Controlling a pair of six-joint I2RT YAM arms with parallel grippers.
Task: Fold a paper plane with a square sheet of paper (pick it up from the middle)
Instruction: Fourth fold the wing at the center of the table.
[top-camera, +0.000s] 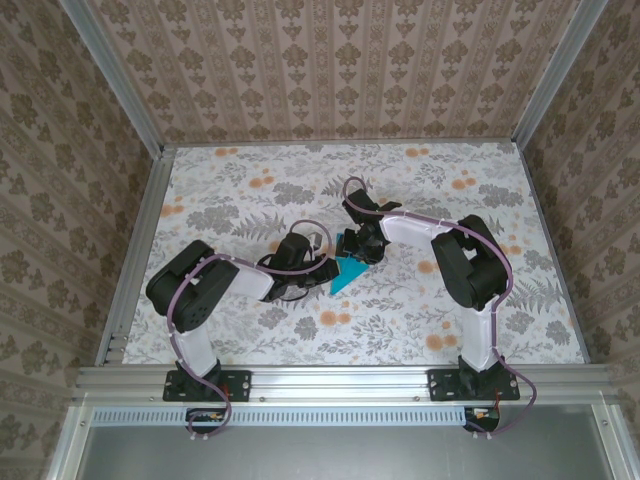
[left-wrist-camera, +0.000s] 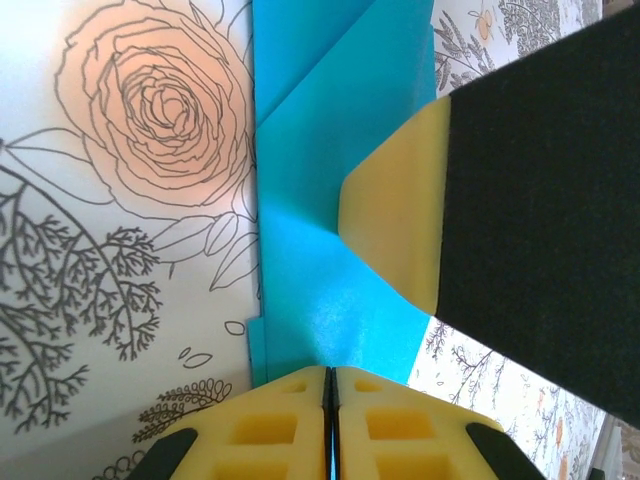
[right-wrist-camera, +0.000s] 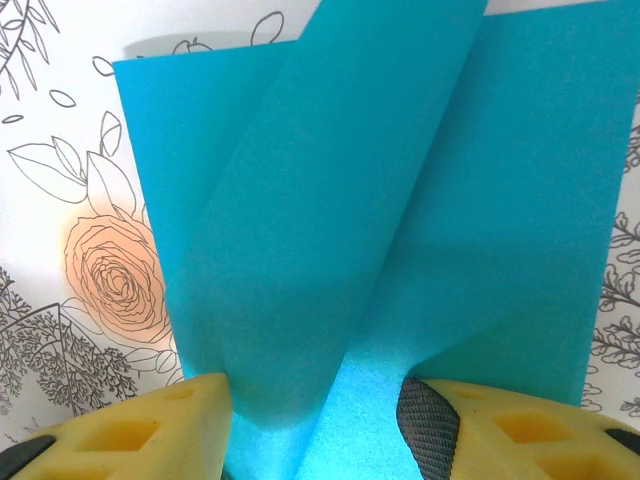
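The floral table (top-camera: 250, 330) takes up the middle of the overhead view. The left arm (top-camera: 200, 290) and right arm (top-camera: 470, 265) bend inward from the bottom edge until their heads almost meet at the centre of the frame. The square sheet of paper (top-camera: 350, 272) lies between them as a small teal wedge just below centre. It is no longer a flat square. In the right wrist view one flap slants up across the rest from lower left to upper right, so a first diagonal fold looks to be in hand and nothing like a dart has formed yet. The left gripper (left-wrist-camera: 331, 375), at the bottom of its own view, is closed tight with the pads together, and a thin line of teal between them suggests it pinches the sheet's near edge. The right gripper (right-wrist-camera: 312, 400) stands roughly half open, its fingers either side of the raised flap and gripping nothing. One of its yellow fingertips (left-wrist-camera: 400, 220) rests on the paper at the right of the left wrist view. A peach rose (left-wrist-camera: 150, 110) printed on the cloth sits upper left there. The next move probably calls for pressing the flap flat and running along the crease while the pinch keeps the sheet from sliding.
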